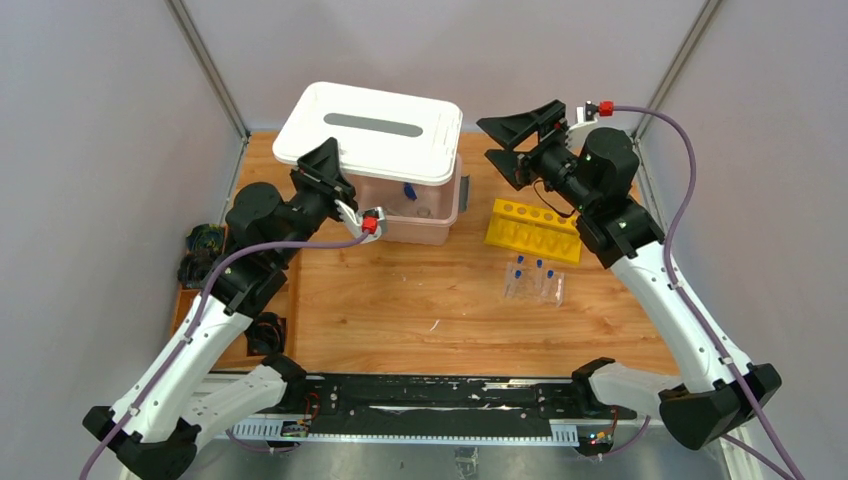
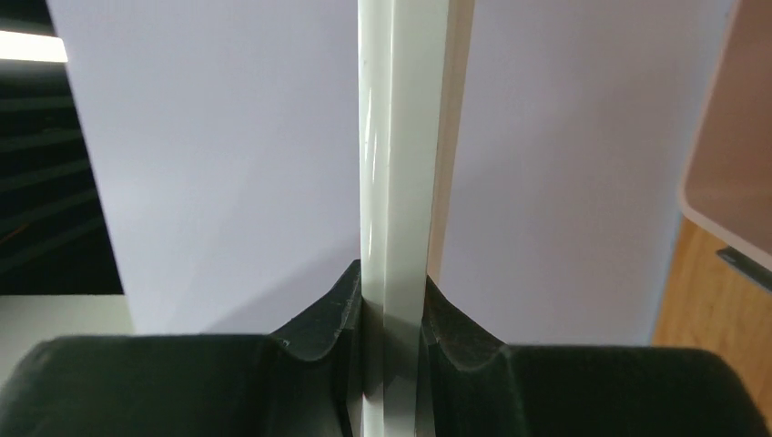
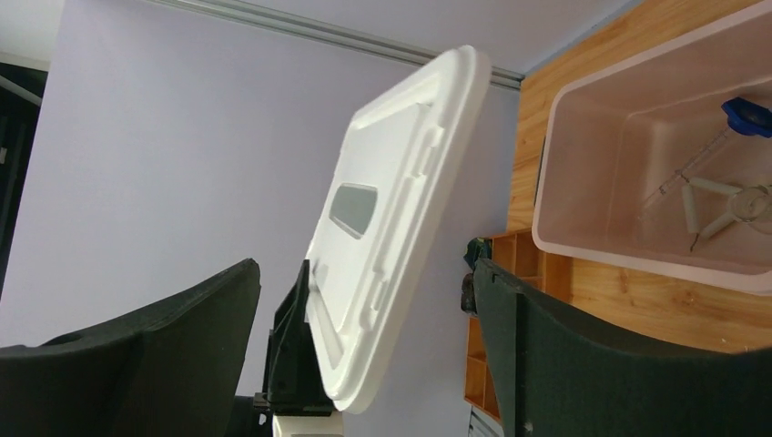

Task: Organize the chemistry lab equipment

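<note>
I have the left gripper pinched almost shut on the edge of the white lid, which it holds lifted over the pink bin. The right gripper hangs wide open and empty just behind the yellow rack. The rack's long axis runs left to right below the jaws, but this gripper points at the lid's right edge, so I judge that edge is its pick. I count one yellow rack and three or four clear blue-capped tubes lying loose on the table, closer to me; they are too small to count surely.
</note>
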Controlling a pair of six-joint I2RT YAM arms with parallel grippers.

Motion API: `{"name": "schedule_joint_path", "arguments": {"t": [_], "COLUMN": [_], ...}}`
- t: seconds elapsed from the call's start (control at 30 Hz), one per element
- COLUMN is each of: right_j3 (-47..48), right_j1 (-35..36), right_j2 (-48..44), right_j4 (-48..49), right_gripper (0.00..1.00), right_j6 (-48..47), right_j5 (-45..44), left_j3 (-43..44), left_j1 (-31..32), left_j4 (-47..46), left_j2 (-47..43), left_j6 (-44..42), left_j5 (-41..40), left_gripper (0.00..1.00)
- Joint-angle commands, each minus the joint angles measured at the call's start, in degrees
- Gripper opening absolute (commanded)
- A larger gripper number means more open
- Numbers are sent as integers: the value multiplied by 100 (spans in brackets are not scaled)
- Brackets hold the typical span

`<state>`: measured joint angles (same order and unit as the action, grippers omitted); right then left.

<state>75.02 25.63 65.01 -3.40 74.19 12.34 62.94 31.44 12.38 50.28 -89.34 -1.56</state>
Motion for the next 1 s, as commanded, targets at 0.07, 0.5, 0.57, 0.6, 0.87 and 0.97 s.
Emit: {"name": "schedule_joint_path", "arguments": {"t": [0.07, 0.5, 0.57, 0.6, 0.87, 0.97], "right_j3": [51, 291, 231, 215, 240, 139], "right_j1": [92, 366, 404, 434, 540, 535], "right_j2": [258, 674, 712, 755, 1015, 1065], "right_j4": [274, 709, 861, 919, 1257, 1359], "right_gripper": [88, 86, 83, 80, 42, 32], "right_j6": [17, -60, 18, 44, 23, 86], "right_j5": [551, 947, 958, 963, 1020, 999], "left_j3": [-210, -1046, -1032, -1029, -1292, -1686], "left_j1": [52, 64, 65, 76, 81, 77], "left_j4": [-1880, -2124, -2146, -2183, -2199, -2196], "left_j2": [-228, -509, -480, -468, -534, -712], "left_j6": [-637, -1515, -1424, -1377, -1201, -1306], "left_j5": [209, 845, 867, 850, 733, 824], "left_gripper": [0, 0, 0, 0, 0, 0]}}
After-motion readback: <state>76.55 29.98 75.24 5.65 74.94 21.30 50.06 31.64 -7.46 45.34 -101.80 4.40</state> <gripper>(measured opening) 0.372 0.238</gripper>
